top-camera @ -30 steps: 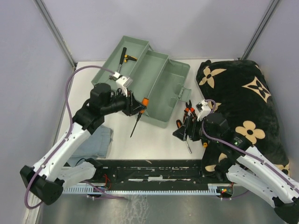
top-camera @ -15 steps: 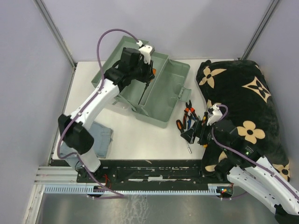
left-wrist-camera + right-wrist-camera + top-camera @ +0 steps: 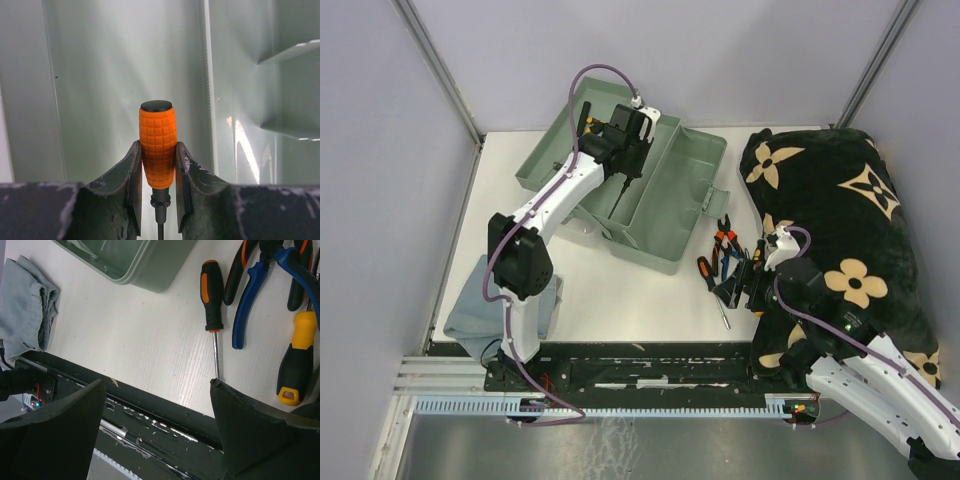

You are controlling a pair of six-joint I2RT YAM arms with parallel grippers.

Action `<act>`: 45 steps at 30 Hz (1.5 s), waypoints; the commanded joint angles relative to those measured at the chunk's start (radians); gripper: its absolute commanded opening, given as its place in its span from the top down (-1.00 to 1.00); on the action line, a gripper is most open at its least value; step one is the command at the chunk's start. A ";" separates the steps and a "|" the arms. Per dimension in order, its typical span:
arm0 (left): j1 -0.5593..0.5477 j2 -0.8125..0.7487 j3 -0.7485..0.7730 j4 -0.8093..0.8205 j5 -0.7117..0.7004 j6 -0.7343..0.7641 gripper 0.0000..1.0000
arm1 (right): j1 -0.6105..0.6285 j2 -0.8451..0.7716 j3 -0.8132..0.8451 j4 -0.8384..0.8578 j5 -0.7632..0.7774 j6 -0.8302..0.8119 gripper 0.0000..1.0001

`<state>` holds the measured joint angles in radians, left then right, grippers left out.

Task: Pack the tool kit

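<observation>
The pale green toolbox lies open at the table's back. My left gripper hovers over its middle tray, shut on the orange handle of a screwdriver. The shaft points down between the fingers, and the green tray floor lies below. A hammer rests in the far left tray. My right gripper stands open over the table's front edge, empty. Just beyond it lie a black-and-orange screwdriver, blue-handled pliers, orange-handled pliers and a yellow-and-black handle.
A black blanket with beige flower marks fills the right side, beside the loose tools. A folded grey-blue cloth lies at the front left, under the left arm's base. The black rail runs along the near edge.
My left arm carried the orange screwdriver from in front of the toolbox down over its middle tray. My right gripper drew back slightly from the loose tools and opened a little wider.
</observation>
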<state>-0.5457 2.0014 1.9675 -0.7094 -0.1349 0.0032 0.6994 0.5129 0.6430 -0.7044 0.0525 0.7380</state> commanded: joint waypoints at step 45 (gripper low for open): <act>-0.004 -1.257 -1.240 0.469 0.310 -0.389 -0.39 | 0.004 0.568 -0.037 0.186 0.052 0.008 -0.26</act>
<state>-0.5468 0.8116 0.7624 -0.3519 0.2329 -0.3042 0.6994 1.0248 0.5690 -0.5823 0.1020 0.7616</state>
